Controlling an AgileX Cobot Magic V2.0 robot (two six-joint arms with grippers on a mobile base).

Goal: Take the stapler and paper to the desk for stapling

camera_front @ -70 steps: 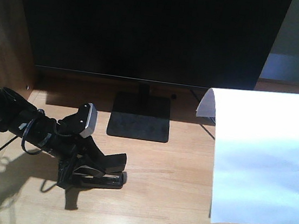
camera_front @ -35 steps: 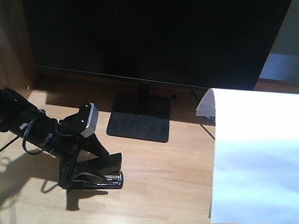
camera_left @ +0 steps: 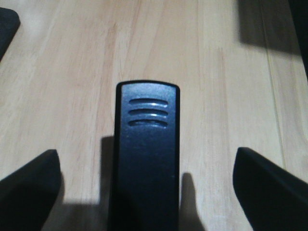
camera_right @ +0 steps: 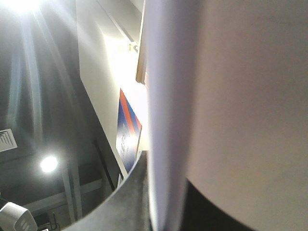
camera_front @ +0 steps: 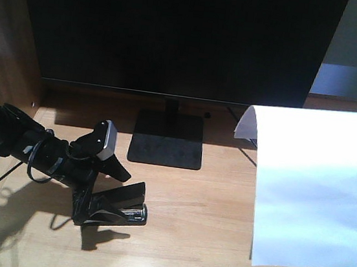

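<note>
The black stapler (camera_front: pixel 131 214) lies flat on the light wooden desk (camera_front: pixel 209 202), left of centre. My left gripper (camera_front: pixel 134 183) is open around it. In the left wrist view the stapler (camera_left: pixel 147 154) sits between the two fingers with bare desk (camera_left: pixel 72 72) showing on both sides. The white paper (camera_front: pixel 318 190) hangs over the right side of the desk, with one far corner curled. My right gripper (camera_right: pixel 166 192) is shut on the paper (camera_right: pixel 240 96); in the front view the sheet hides that gripper.
A big black monitor (camera_front: pixel 177 36) fills the back, and its square black base (camera_front: pixel 166 146) stands just beyond the stapler. A wooden side panel (camera_front: pixel 6 54) borders the desk on the left. The left arm's cable loops low near the desk's left edge.
The left gripper's fingers have spread apart and let go of the stapler, which now rests on the desk. The paper and right arm have not moved.
</note>
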